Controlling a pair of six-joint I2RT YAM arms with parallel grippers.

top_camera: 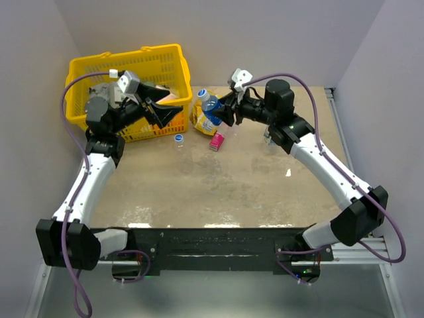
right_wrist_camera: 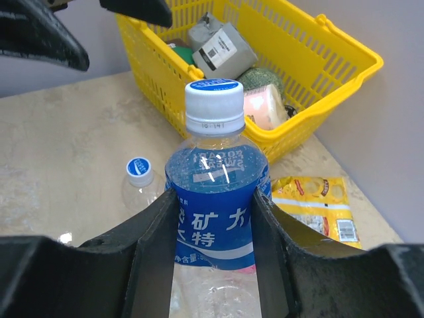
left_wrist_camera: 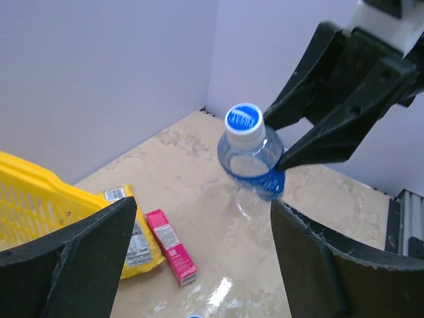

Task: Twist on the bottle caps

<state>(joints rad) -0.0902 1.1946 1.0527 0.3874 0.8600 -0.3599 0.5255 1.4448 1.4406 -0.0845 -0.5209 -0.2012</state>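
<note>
Gripping the blue-labelled bottle (right_wrist_camera: 215, 228) by its label, the right gripper (top_camera: 224, 111) has its two fingers pressed against either side and holds it upright, off the table (top_camera: 218, 192). A white cap with a blue top (right_wrist_camera: 213, 106) sits on the bottle's neck; how tightly it is screwed on cannot be judged from these views. The left gripper (left_wrist_camera: 202, 218) hangs just in front of the yellow basket (top_camera: 142, 56) with its jaws spread wide and nothing between them, facing the held bottle but apart from it. A second, clear bottle (right_wrist_camera: 134, 195) stands on the table near the basket's front corner with a blue and white cap (right_wrist_camera: 138, 167) on top. A yellow packet (left_wrist_camera: 136, 242) and a pink packet (left_wrist_camera: 171, 246) lie on the table beside the basket, below the raised bottle.
</note>
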